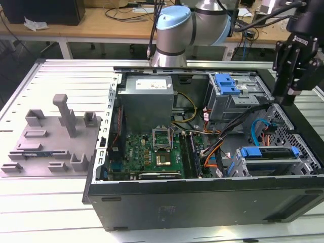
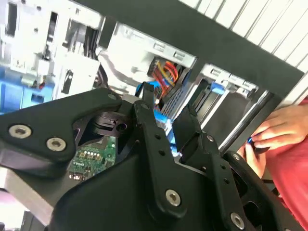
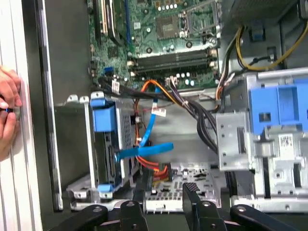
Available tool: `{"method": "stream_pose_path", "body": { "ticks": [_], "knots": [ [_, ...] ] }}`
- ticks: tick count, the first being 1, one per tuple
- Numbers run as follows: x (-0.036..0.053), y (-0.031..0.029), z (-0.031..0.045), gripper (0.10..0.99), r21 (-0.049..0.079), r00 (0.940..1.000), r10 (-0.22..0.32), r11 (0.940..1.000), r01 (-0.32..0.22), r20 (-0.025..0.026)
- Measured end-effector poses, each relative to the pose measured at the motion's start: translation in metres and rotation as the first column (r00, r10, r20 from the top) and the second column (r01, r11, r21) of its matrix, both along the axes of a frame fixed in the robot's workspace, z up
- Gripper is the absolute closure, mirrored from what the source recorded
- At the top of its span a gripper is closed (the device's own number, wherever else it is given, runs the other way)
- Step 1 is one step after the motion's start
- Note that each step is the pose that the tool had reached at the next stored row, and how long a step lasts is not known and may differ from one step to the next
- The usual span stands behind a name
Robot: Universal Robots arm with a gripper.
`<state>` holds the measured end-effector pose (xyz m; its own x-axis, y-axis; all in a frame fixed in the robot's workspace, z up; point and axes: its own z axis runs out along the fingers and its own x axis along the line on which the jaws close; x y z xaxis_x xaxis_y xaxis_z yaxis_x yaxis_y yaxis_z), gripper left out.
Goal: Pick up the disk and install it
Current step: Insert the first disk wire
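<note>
The disk (image 1: 268,153) sits in the drive cage at the front corner of the open computer case (image 1: 202,197), on the exterior view's right. Its blue frame (image 3: 103,118) shows edge-on in the first wrist view, and the metal body is mostly hidden by the cage. My black gripper (image 1: 287,93) hangs above and behind that cage, apart from the disk. My gripper (image 3: 166,190) is open in the first wrist view, its two fingers spread with nothing between them. The second wrist view shows my gripper (image 2: 166,113) spread the same way over the cage.
A person's hand (image 3: 7,113) rests at the case's outer wall beside the drive cage, with a red sleeve (image 2: 288,173). Loose cables (image 3: 154,120) cross the case next to the cage. A second cage with a blue clip (image 1: 226,83) stands behind. A grey fixture plate (image 1: 50,147) lies on the exterior view's left.
</note>
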<state>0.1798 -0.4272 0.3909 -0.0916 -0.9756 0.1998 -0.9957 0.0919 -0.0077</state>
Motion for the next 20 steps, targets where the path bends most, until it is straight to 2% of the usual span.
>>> {"method": "stream_pose_path", "body": {
  "ticks": [3,5,8,10,12,15,17,20],
  "knots": [
    [0.0006,-0.0076,-0.0045,0.647,0.001,1.0,-0.008,1.0,0.008,0.0001],
    [0.0008,-0.0093,-0.0057,0.647,0.001,0.9999,-0.013,0.9999,0.013,0.0001],
    [0.0009,-0.0098,-0.0078,0.647,-0.003,0.9997,-0.026,0.9997,0.026,0.0008],
    [0.0009,-0.0099,-0.0089,0.647,-0.024,0.9994,-0.033,0.9992,0.033,0.0016],
    [0.0009,-0.0098,-0.0097,0.647,-0.032,0.9988,-0.048,0.9983,0.048,0.0021],
    [0.0009,-0.0098,-0.0115,0.647,-0.032,0.9957,-0.093,0.9951,0.093,0.0022],
    [0.0008,-0.0099,-0.0146,0.647,-0.033,0.9905,-0.138,0.9899,0.138,0.0029],
    [0.0008,-0.0097,-0.017,0.647,-0.036,0.987,-0.16,0.9864,0.16,0.0045]
  ]
}}
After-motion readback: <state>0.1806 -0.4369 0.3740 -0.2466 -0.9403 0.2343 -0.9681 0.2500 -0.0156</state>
